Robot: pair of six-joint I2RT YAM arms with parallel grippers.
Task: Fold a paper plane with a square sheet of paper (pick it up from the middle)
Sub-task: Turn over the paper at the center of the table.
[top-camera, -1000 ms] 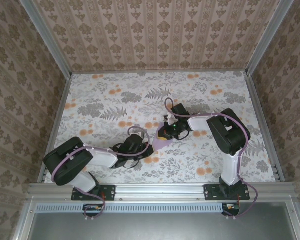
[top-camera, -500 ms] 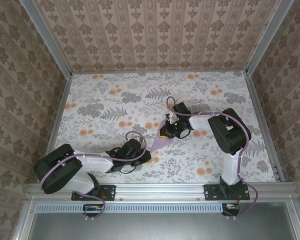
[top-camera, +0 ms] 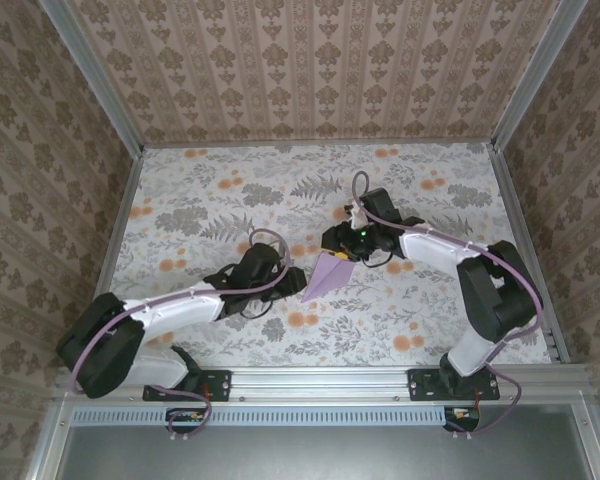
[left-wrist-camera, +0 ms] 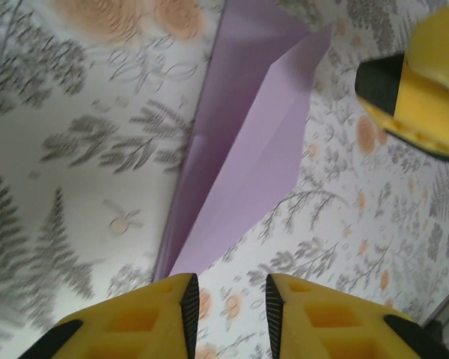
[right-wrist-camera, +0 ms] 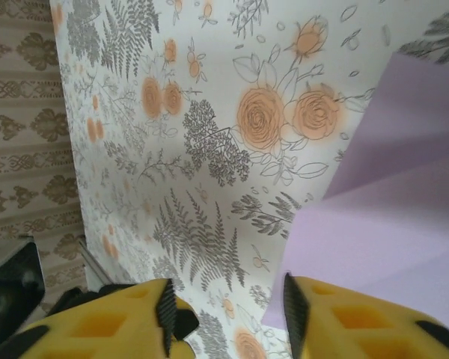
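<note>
Overhead view: the lilac paper plane [top-camera: 327, 273] is lying on the floral-patterned surface [top-camera: 200, 200] between the two claws, its pointed end facing the near left and its wider end facing the far right. The left claw [top-camera: 285, 282] is sitting just beside the pointed end; the right claw [top-camera: 338, 250] is sitting at the wider end.

Left wrist view: the left claw [left-wrist-camera: 228, 310] is showing its yellow fingers [left-wrist-camera: 135, 321] apart, with nothing between them. The paper plane [left-wrist-camera: 247, 149] is lying just ahead of them, its centre crease running away from the camera and its tip nearly reaching the left-hand finger. One yellow finger of the right claw [left-wrist-camera: 426, 97] is appearing at the upper right, apart from the paper.

Right wrist view: the right claw [right-wrist-camera: 228, 314] is also standing with its fingers [right-wrist-camera: 359, 321] apart. The paper plane [right-wrist-camera: 389, 209] is lying ahead and to the right, its edge reaching into the gap beside the right-hand finger.
</note>
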